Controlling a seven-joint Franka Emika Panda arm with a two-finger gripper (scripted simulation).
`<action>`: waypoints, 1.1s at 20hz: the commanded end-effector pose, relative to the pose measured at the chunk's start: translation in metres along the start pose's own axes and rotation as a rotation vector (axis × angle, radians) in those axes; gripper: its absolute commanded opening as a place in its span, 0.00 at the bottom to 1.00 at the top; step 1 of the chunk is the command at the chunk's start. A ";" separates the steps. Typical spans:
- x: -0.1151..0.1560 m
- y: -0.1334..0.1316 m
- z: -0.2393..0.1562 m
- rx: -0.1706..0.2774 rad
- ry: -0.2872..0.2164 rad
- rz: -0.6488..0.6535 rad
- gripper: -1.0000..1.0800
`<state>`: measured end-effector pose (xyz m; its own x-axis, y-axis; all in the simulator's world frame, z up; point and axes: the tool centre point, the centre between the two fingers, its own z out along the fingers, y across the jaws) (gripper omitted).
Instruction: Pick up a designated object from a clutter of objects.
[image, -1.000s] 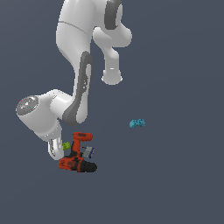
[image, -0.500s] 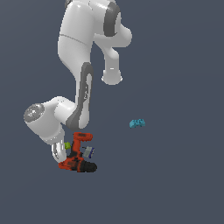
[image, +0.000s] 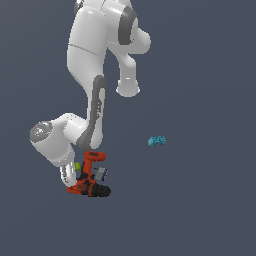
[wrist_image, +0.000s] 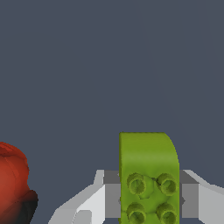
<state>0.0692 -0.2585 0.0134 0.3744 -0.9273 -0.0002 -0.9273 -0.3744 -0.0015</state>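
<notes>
The lime-green block (wrist_image: 148, 162) fills the space between my two fingers in the wrist view, and both grey pads (wrist_image: 112, 199) lie flush against its sides. My gripper (wrist_image: 148, 199) looks shut on it. In the exterior view the gripper (image: 71, 175) is low at the exterior view's left side of the red-and-black drill (image: 89, 181). It is partly hidden by the drill. Only a small bit of the green block (image: 77, 166) shows there. The drill's red body (wrist_image: 12, 181) also shows at the edge of the wrist view, close to the block.
A small grey-and-blue piece (image: 101, 173) lies against the drill on the exterior view's right. The cyan block (image: 157, 141) lies apart, farther to the exterior view's right. The ground is flat dark grey. My white arm links (image: 95, 100) tower over the drill.
The arm has sunk a little, bringing the wrist lower beside the drill. The drill, the cyan block and the grey-and-blue piece have not moved.
</notes>
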 end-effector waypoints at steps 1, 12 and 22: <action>0.000 0.001 0.001 -0.002 0.000 0.001 0.00; -0.007 -0.003 -0.008 0.000 0.000 0.000 0.00; -0.051 -0.019 -0.058 0.001 -0.001 0.000 0.00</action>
<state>0.0652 -0.2164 0.0579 0.3701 -0.9290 -0.0029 -0.9290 -0.3701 0.0042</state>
